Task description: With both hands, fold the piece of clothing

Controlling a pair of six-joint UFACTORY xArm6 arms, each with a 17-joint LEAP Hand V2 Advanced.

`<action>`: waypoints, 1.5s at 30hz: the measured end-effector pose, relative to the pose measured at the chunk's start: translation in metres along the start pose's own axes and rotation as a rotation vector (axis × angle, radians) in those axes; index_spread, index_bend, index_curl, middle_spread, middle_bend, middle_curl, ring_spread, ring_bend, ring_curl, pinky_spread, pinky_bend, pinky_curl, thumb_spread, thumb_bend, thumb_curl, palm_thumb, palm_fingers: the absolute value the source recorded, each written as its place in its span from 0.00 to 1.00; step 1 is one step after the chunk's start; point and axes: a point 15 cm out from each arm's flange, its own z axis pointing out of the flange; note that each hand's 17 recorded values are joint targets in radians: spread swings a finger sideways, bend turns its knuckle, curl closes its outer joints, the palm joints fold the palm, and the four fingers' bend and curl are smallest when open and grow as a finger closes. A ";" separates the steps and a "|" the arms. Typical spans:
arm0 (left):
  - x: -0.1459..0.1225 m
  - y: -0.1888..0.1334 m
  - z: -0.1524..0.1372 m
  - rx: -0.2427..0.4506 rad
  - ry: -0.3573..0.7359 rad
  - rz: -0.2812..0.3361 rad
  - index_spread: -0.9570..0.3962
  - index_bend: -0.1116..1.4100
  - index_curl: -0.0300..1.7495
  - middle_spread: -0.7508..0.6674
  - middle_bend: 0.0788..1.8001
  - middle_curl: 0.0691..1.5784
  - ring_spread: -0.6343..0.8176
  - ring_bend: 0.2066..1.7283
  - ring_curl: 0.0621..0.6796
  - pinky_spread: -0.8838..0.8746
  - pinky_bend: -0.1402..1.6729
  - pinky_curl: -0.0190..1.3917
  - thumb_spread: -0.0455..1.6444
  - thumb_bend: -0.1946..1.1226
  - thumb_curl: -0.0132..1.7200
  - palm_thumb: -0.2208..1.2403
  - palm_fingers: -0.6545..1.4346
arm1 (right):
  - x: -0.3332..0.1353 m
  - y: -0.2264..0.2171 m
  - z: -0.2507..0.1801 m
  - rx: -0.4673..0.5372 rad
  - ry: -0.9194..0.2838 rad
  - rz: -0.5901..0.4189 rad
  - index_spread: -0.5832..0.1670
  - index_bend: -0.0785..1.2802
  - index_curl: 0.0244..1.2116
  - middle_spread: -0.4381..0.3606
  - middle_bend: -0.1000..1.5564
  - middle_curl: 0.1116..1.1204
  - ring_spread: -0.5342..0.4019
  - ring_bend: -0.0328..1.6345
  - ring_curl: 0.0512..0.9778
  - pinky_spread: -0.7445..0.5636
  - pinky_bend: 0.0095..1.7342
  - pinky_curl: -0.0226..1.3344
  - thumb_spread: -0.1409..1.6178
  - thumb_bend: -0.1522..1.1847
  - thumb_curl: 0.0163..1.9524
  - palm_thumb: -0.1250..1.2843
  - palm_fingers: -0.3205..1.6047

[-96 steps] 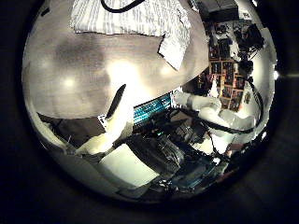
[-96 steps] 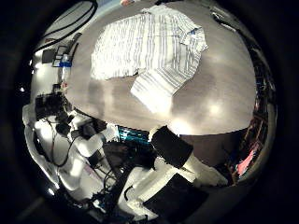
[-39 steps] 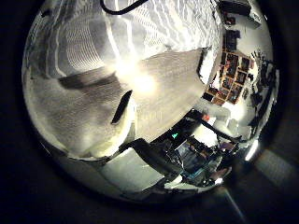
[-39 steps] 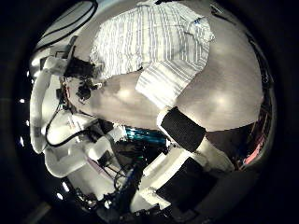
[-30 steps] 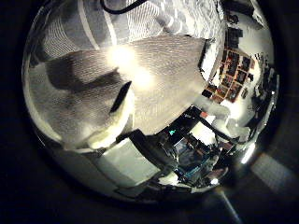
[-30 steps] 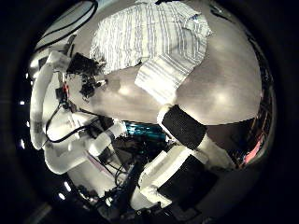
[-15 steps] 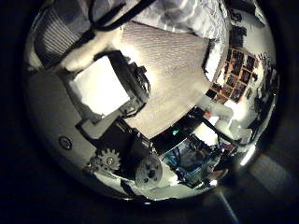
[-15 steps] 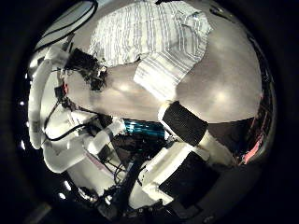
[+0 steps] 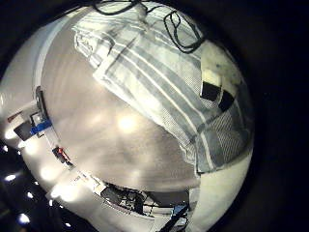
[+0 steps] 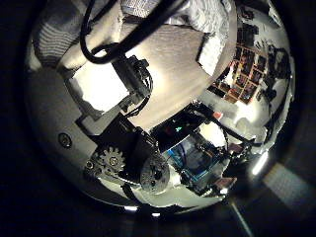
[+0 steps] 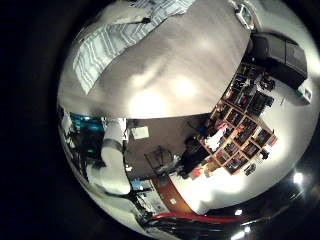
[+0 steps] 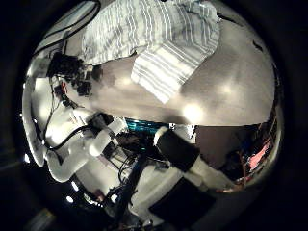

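The left hand (image 10: 117, 118) has come down from well above the table (image 12: 231, 91) to the edge of the shirt (image 12: 159, 38). Its palm view, which showed the whole garment at a distance, now shows its own thumb (image 10: 99, 91), bent in at the left and bottom, with table, shirt and room still in view. In the right thumb side palm view this hand sits just beside the shirt's edge on the side away from the sleeve (image 12: 168, 69). We cannot tell whether cloth is caught between the fingers, so we treat the grasp as unconfirmed. We judge that the first pinch of the fold is being set on this side. The shirt itself lies flat and spread on the table, unfolded, sleeve out toward the right hand (image 12: 183, 154). The right hand has moved only slightly nearer and hangs above bare table just off the sleeve, its thumb standing out straight and holding nothing. It must reach the cloth before a two-handed fold can begin. Beyond the shirt, a bookshelf (image 11: 235, 135) stands well apart from the table. We see nothing lying on the shirt that would block the fold.
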 end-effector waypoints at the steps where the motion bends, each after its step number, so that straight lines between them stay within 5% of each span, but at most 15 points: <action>1: -0.001 0.000 -0.001 0.002 -0.001 -0.002 0.22 0.51 0.54 0.19 0.56 0.48 0.12 0.71 0.73 0.14 0.61 0.49 0.72 0.14 0.24 0.65 0.84 | 0.000 -0.009 0.005 0.008 0.003 -0.005 0.32 0.16 0.18 0.46 0.22 0.27 0.47 0.43 0.19 0.67 0.42 0.10 0.72 0.09 0.17 0.42 0.24; 9: -0.007 0.003 0.000 -0.001 0.008 -0.008 0.20 0.49 0.58 0.19 0.57 0.50 0.13 0.72 0.74 0.14 0.61 0.51 0.72 0.14 0.25 0.64 0.83 | -0.015 -0.057 0.072 0.050 0.039 -0.066 0.35 0.16 0.18 0.48 0.22 0.26 0.50 0.42 0.20 0.65 0.43 0.12 0.67 0.09 0.17 0.40 0.22; 21: -0.014 -0.002 0.001 0.014 0.031 -0.004 0.19 0.45 0.63 0.18 0.56 0.51 0.13 0.72 0.74 0.13 0.60 0.52 0.72 0.14 0.25 0.64 0.83 | -0.022 -0.079 0.098 0.034 0.067 -0.074 0.36 0.17 0.19 0.51 0.22 0.26 0.53 0.41 0.21 0.65 0.43 0.14 0.65 0.10 0.16 0.41 0.20; 31: -0.015 0.001 -0.005 0.018 0.033 -0.005 0.17 0.42 0.66 0.18 0.56 0.52 0.13 0.72 0.74 0.13 0.59 0.53 0.72 0.14 0.26 0.64 0.83 | -0.020 -0.088 0.118 -0.018 0.094 -0.068 0.38 0.17 0.19 0.48 0.22 0.26 0.49 0.42 0.22 0.63 0.42 0.14 0.65 0.11 0.18 0.51 0.24; 34: -0.015 0.002 -0.006 0.020 0.032 -0.005 0.17 0.41 0.67 0.18 0.55 0.52 0.13 0.72 0.74 0.13 0.59 0.54 0.72 0.14 0.26 0.64 0.83 | -0.020 -0.094 0.117 0.005 0.096 -0.069 0.40 0.17 0.19 0.43 0.25 0.27 0.42 0.46 0.24 0.58 0.43 0.14 0.65 0.11 0.19 0.56 0.30; 40: -0.015 0.003 -0.008 0.020 0.033 -0.004 0.16 0.40 0.68 0.18 0.55 0.53 0.13 0.72 0.74 0.12 0.59 0.54 0.72 0.14 0.26 0.64 0.83 | -0.021 -0.105 0.108 0.066 0.103 -0.071 0.35 0.15 0.16 0.27 0.34 0.34 0.25 0.61 0.33 0.25 0.63 0.20 0.64 0.10 0.21 0.64 0.56; 45: -0.018 0.006 -0.013 0.030 0.033 -0.011 0.16 0.40 0.69 0.18 0.55 0.53 0.13 0.71 0.74 0.12 0.59 0.55 0.72 0.14 0.26 0.64 0.83 | -0.018 -0.107 0.104 0.086 0.114 -0.069 0.21 0.29 0.24 0.18 0.45 0.46 0.23 0.66 0.41 0.22 0.67 0.25 0.62 0.10 0.22 0.68 0.76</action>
